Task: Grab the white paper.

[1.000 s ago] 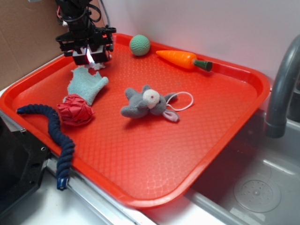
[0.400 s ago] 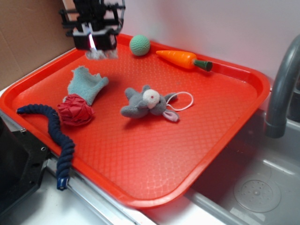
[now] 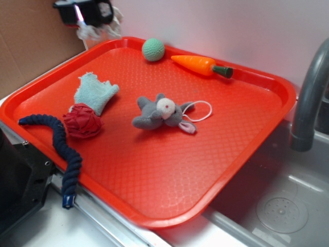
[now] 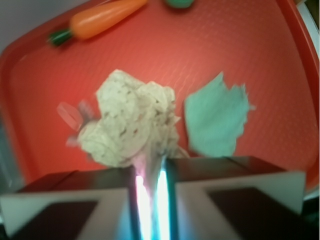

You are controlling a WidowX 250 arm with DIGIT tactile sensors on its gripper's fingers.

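My gripper (image 3: pixel 85 18) is at the top left of the exterior view, raised above the red tray (image 3: pixel 257 123). It is shut on the white paper (image 3: pixel 97 30), a wrinkled wad that hangs below the fingers. In the wrist view the jaws stand almost closed, pinching a lobe of the white paper (image 4: pixel 132 125), and my gripper (image 4: pixel 151 175) holds it well above the tray (image 4: pixel 150 50).
On the tray lie a pale teal cloth (image 3: pixel 94 92), a red wad (image 3: pixel 82 121), a dark blue rope (image 3: pixel 61 144) hanging over the front edge, a grey plush mouse (image 3: pixel 159 113), a green ball (image 3: pixel 153 49) and an orange carrot (image 3: pixel 198 64). A grey faucet (image 3: pixel 308 92) and sink stand right.
My gripper has risen from the tray's back left and moved away from the back edge, lifting the white paper off the tray beside the teal cloth.
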